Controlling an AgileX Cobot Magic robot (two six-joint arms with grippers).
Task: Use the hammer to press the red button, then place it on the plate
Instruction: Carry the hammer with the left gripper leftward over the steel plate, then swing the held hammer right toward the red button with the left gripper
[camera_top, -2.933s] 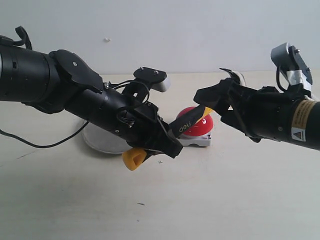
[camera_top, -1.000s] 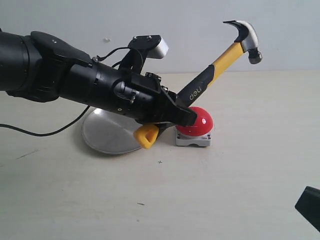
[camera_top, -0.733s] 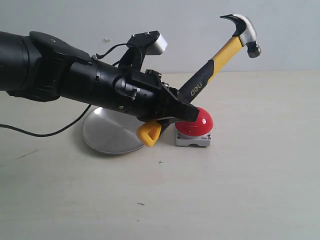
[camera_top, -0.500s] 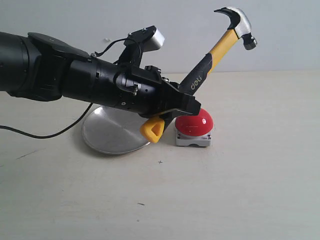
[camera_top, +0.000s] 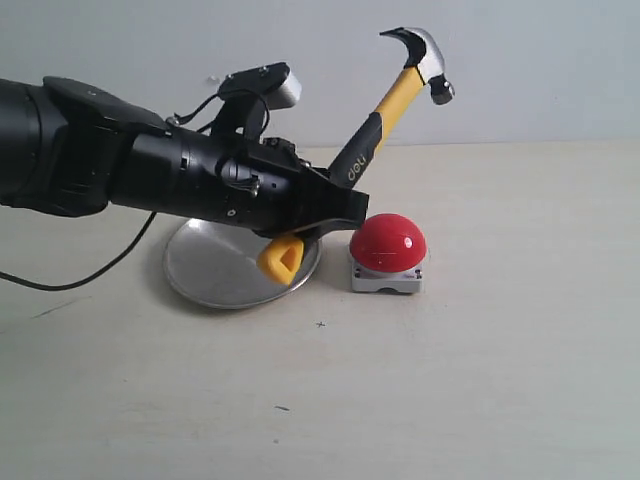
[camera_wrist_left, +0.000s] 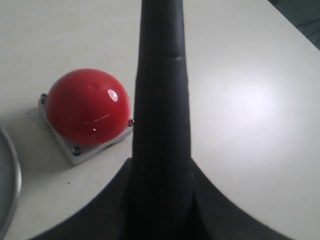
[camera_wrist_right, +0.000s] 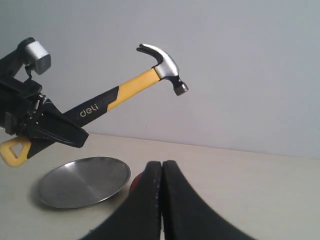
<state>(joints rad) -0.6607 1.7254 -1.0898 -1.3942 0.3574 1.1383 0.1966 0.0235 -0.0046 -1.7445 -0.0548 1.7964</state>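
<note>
My left gripper is shut on the hammer, holding its black grip low down. The handle slants up to the right, the shiny metal head high in the air and the yellow looped end hanging over the plate's rim. The red button sits on its grey-white base just right of the left gripper, untouched. The silver plate lies under the left arm. In the left wrist view the hammer's black handle fills the centre beside the red button. My right gripper is shut and empty, out of the exterior view.
A black cable trails from the left arm across the pale table at the left. A plain grey wall stands behind the table.
The right arm has withdrawn out of the exterior view. My left gripper has carried the hammer up and tipped it more upright, uncovering the red button.
</note>
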